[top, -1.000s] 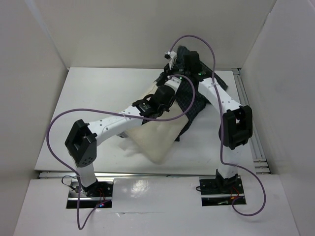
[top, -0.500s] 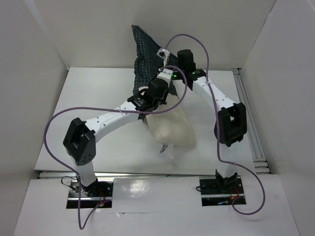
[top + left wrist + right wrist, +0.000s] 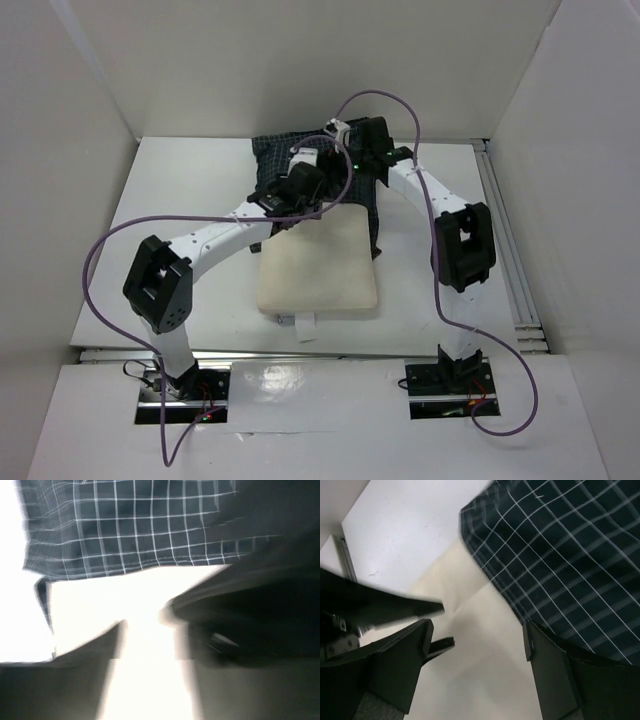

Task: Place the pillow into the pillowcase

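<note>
Cream fabric shows over most of the pillow (image 3: 320,270), which lies flat in the middle of the counter (image 3: 180,200). Only its far edge sits under the dark checked pillowcase (image 3: 278,155), and a strip of that cloth trails along its right side. I judge the sleeving barely begun: the sack is bunched at the far end and nearly the whole cushion is bare.

Both arms reach to that far end. The right end effector (image 3: 477,630) has its fingers spread wide with nothing between them, hovering over the spot where the checked hem crosses the cream surface. The left end effector (image 3: 290,190) is close above the same hem, and though its wrist view is smeared, it is spread and not pinching anything.

To do this step well, each end effector should probably take only the upper layer of the hem, one near each corner, so the mouth gapes rather than being clamped closed. The two pulls should then run together toward the near edge, low and level, so the cloth slides over the cushion instead of shoving it along. Catching pillow fabric with the hem would likely drag the cushion out again.

Counted: one pillow, one pillowcase, two arms, two end effectors
</note>
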Robot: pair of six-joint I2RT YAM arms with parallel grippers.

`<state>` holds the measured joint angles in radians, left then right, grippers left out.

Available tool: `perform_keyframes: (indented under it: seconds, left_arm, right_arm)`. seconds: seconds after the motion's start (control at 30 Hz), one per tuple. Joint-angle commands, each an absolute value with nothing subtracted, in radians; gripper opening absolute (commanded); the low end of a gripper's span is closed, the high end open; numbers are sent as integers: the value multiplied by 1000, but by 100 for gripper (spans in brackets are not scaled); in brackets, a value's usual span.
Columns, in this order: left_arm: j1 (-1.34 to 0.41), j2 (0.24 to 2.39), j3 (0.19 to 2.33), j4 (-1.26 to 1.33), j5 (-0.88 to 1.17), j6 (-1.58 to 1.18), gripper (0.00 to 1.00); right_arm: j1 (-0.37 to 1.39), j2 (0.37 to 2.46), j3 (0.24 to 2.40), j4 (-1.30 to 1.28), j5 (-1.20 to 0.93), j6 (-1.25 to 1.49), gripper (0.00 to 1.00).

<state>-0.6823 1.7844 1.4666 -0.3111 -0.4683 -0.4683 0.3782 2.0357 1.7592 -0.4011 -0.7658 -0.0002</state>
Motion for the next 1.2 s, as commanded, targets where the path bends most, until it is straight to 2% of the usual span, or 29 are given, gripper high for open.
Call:
perform_keyframes:
  seconds: [0.0,0.03,0.1,0.17,0.27,0.37,0.43,0.57,0.73,0.9,0.93,0.97,1.0,1.03,1.07,1.13,1.17]
  left_arm:
    - [-637,1749,1482,-302,-480,-565,89]
    - [-637,1727,1465,-314,-480,-575,100]
    - [-637,1647,1425,-314,-480,-584,100]
    - [-637,1585,1379,-354,-506,-598,100]
    - [-637,1453,1339,-451,-619,-678,100]
    - [-609,1317,1300,-654,-745,-852,100]
    - [-551,1249,1248,-771,-746,-928,100]
    - [-453,1062,1111,-769,-665,-983,100]
    - [-391,1000,1029,-768,-603,-983,100]
    - [-382,1012,1017,-808,-603,-983,100]
    - [-382,1012,1017,-808,-603,-983,100]
    - [-382,1023,1017,-808,-603,-970,100]
    - [-382,1023,1017,-796,-594,-969,100]
    - [-382,1032,1017,-796,-594,-957,100]
    - [-382,1032,1017,-782,-594,-957,100]
    - [-371,1045,1017,-749,-569,-916,100]
    - [-371,1055,1017,-727,-558,-896,100]
  right_arm:
    - [420,1944,1770,-448,-796,0,86]
    - [420,1944,1770,-459,-787,0,88]
    - [420,1910,1770,-469,-726,9,100]
    - [429,1901,1770,-485,-681,21,100]
    - [481,1876,1798,-538,-499,58,100]
    - [611,1900,1856,-621,-231,104,100]
    - [681,1953,1890,-679,-64,174,100]
    - [833,2097,2015,-776,156,308,100]
    - [880,2353,2235,-975,401,504,100]
    - [881,2453,2238,-962,497,638,98]
    - [881,2468,2238,-971,523,652,92]
    - [881,2497,2229,-982,547,652,67]
    - [881,2506,2218,-982,548,664,32]
    - [881,2507,2200,-982,564,664,5]
    - [890,2491,2178,-945,565,655,0]
    - [890,2441,2098,-902,565,611,0]
    - [890,2351,2054,-826,546,588,0]
